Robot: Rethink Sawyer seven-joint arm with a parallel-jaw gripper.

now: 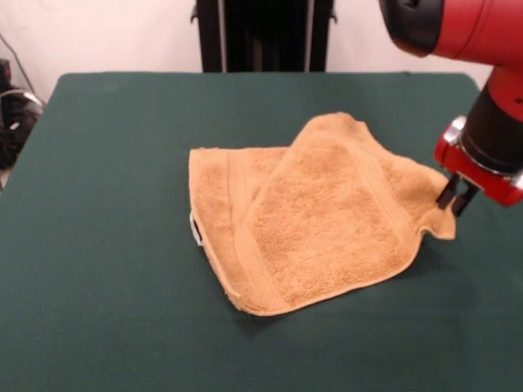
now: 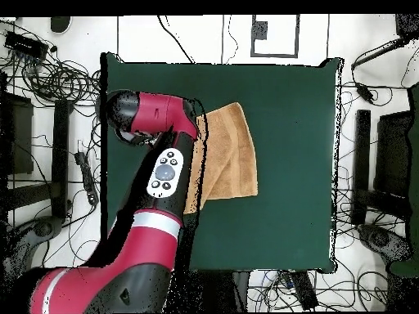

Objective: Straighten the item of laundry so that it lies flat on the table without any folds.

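The golden-tan towel (image 1: 327,216) lies in the middle of the dark green table (image 1: 114,163). One part is folded over diagonally on top of the rest, and a small white label (image 1: 194,229) shows at its left edge. My gripper (image 1: 456,198) is at the towel's right corner, with its fingers close together on the cloth. That corner is slightly raised off the table. In the overhead view the towel (image 2: 233,151) is partly covered by my arm (image 2: 164,176), which also hides the gripper. The table (image 2: 295,123) reaches well beyond the towel.
The robot's black pedestal (image 1: 261,33) stands at the table's far edge. Cables and stands (image 2: 49,82) surround the table on the floor.
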